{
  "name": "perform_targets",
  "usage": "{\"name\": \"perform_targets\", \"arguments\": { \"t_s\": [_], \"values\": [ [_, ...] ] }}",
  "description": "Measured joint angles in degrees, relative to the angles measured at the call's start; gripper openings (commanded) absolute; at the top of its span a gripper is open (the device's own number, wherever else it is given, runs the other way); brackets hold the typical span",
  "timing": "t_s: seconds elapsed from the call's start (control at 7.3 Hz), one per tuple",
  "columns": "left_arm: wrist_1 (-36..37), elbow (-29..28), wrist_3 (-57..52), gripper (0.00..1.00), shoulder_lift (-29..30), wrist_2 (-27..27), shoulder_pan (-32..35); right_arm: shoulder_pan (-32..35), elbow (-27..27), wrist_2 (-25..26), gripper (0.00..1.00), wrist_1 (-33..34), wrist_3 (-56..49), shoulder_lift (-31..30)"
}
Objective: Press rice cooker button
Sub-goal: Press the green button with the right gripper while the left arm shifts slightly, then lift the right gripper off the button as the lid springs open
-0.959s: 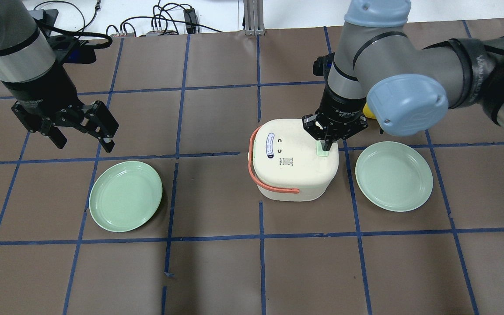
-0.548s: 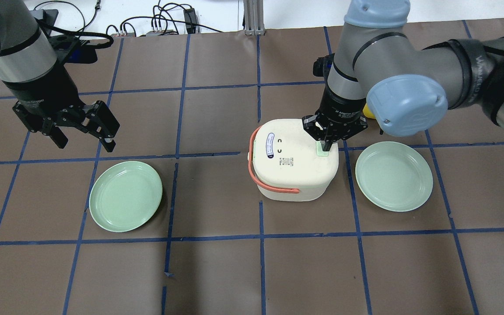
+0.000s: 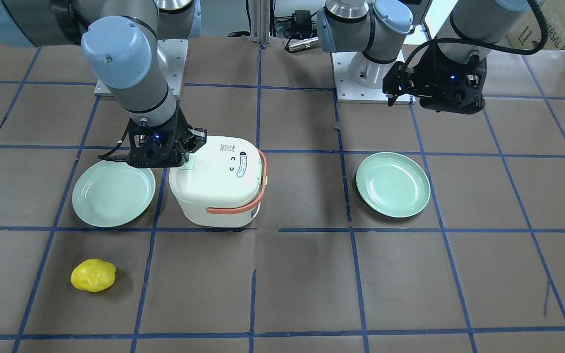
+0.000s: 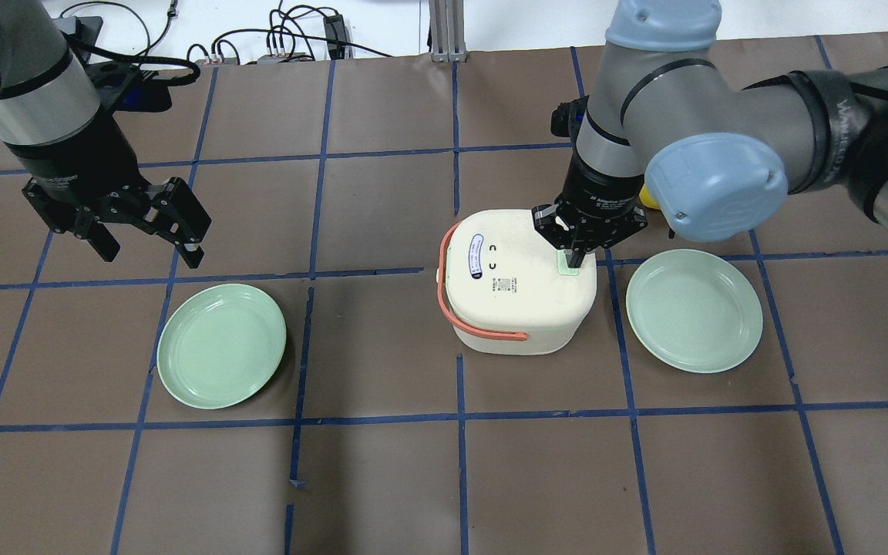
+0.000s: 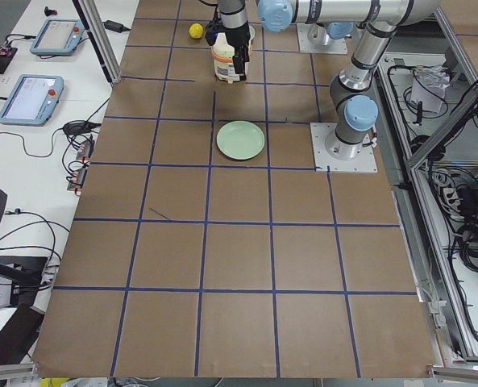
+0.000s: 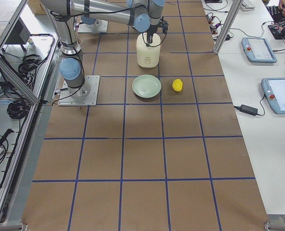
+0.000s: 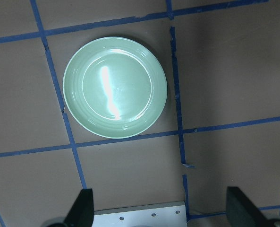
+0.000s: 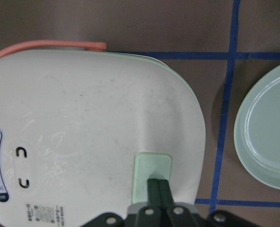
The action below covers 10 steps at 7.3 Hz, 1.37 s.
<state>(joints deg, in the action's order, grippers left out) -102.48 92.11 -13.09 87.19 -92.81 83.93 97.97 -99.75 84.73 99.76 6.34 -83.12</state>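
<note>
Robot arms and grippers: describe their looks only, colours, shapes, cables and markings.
The left arm and right arm are silver-grey tubes with pale blue round joint caps. A black sleeve with faint lettering wraps the right forearm; a black cable loops by the left wrist. The left gripper and right gripper are black, two-fingered, with small white lettering.

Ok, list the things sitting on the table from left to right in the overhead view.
first green plate → rice cooker → second green plate
</note>
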Motion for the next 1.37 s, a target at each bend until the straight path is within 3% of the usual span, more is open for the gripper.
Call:
{"name": "perform_targets", "arguments": {
  "t_s": [1.1, 1.23, 1.37],
  "values": [
    [0.04, 0.0, 0.02, 1.0, 0.0, 0.0, 0.0, 0.0, -0.01, 0.0, 0.14, 0.0, -0.26, 0.48],
    [0.04, 0.0, 0.01, 1.0, 0.0, 0.0, 0.0, 0.0, 0.21, 0.0, 0.28, -0.2, -0.12, 0.39],
    [0.05, 0.0, 0.0, 1.0, 0.0, 0.0, 0.0, -0.01, 0.77, 0.08, 0.55, -0.6, 0.15, 0.12]
  ]
}}
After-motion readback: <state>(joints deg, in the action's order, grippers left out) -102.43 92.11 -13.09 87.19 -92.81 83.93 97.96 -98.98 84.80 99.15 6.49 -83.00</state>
